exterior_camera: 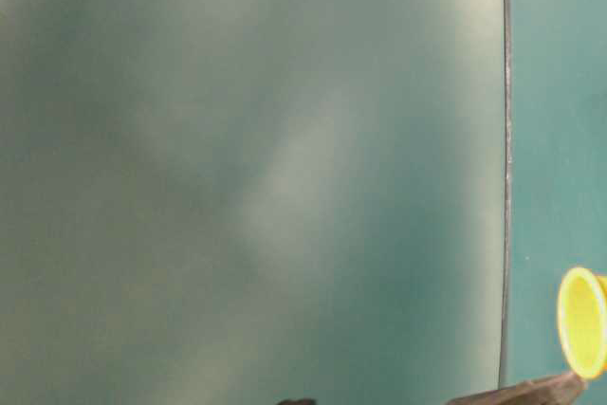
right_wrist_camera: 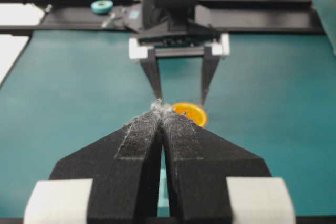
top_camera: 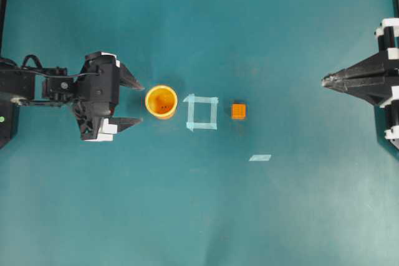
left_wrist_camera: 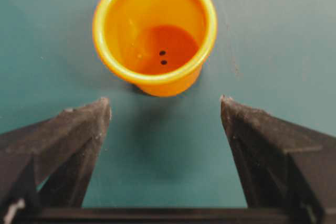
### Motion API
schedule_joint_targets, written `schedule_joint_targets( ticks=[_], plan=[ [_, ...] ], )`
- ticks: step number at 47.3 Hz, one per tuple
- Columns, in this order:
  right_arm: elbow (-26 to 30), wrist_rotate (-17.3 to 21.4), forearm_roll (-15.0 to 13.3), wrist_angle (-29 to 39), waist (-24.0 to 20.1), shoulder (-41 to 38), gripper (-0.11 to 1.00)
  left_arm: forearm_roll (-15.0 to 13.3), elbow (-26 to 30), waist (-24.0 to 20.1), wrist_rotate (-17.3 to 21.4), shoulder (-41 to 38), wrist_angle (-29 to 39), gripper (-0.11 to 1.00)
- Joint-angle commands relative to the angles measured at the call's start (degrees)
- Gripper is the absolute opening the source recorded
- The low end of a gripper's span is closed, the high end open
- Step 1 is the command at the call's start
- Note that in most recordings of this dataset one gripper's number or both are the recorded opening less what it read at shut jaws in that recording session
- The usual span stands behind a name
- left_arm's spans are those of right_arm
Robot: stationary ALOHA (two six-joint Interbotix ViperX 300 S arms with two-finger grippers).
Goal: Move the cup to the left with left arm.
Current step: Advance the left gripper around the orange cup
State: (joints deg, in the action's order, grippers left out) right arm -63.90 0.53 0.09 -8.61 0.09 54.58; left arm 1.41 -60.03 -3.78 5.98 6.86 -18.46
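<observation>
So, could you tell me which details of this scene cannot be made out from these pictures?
- Table-level view: mostly blurred teal; the cup is cut off by the right edge.
- Right wrist view: the closed right gripper hides part of the cup and all of the orange cube.
- Left wrist view: the two dark specks inside the cup are too small to identify.

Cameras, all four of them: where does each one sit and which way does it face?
Overhead: above, looking straight down; both arms, open left claw, cup, cube.
Table-level: low, mostly blurred; cup at right edge.
Left wrist: on left arm, looking past its open fingers at cup.
Right wrist: behind shut right claw, facing left arm.
All four share the cup.
</observation>
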Motion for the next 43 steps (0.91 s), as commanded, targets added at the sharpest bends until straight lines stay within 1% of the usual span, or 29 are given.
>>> schedule_joint_targets(
  ticks=[1, 14, 43],
  plan=[
    [1.9, 0.1, 0.1, -0.2, 0.0, -0.1, -0.01, 0.0, 1.4, -0.3, -0.2, -0.4, -1.0, 0.83],
    [1.9, 0.1, 0.1, 0.4, 0.0, -0.1, -0.01, -0.1, 3.7, -1.9, -0.4, -4.3, -3.8, 0.84],
    [2.0, 0.1, 0.1, 1.2, 0.0, -0.1, -0.01, -0.1, 10.4, -1.1, -1.0, -11.3, -6.4, 0.84]
  ],
)
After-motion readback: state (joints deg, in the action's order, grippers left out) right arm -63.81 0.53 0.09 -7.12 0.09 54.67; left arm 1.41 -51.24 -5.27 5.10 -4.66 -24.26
